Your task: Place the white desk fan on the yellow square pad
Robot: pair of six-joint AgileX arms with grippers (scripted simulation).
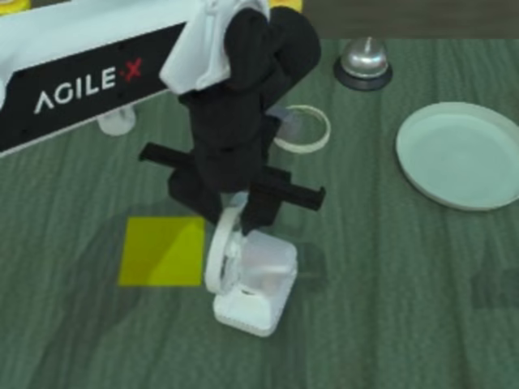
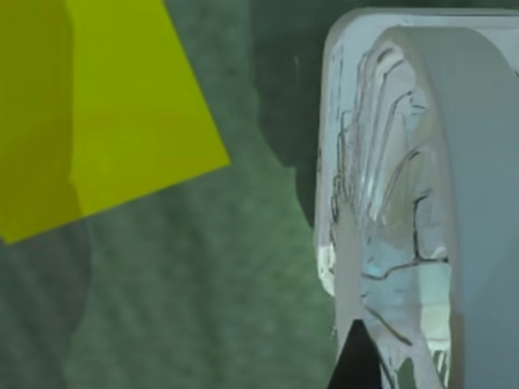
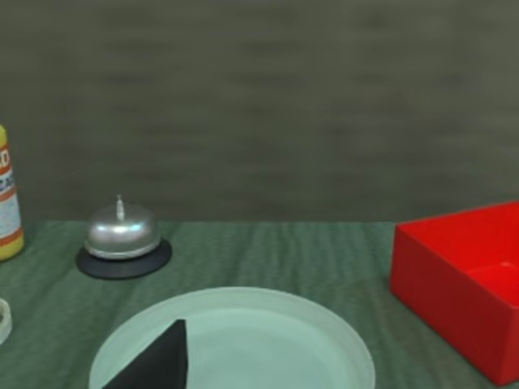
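The white desk fan (image 1: 251,279) stands on the green table just right of the yellow square pad (image 1: 162,251), its base clear of the pad. My left gripper (image 1: 232,209) hangs over it, shut on the top of the fan's ring grille, with a black finger on each side. In the left wrist view the fan's grille (image 2: 405,203) fills the right side, one dark fingertip (image 2: 355,365) lies against it, and the pad (image 2: 105,113) lies beside it. My right gripper (image 3: 162,365) is parked outside the top view, in front of the plate.
A large white plate (image 1: 461,154) lies at the right, a silver bell (image 1: 363,61) behind it. A loose thin white ring (image 1: 304,130) lies behind the fan. The right wrist view shows a red box (image 3: 462,275) and a yellow bottle (image 3: 6,194).
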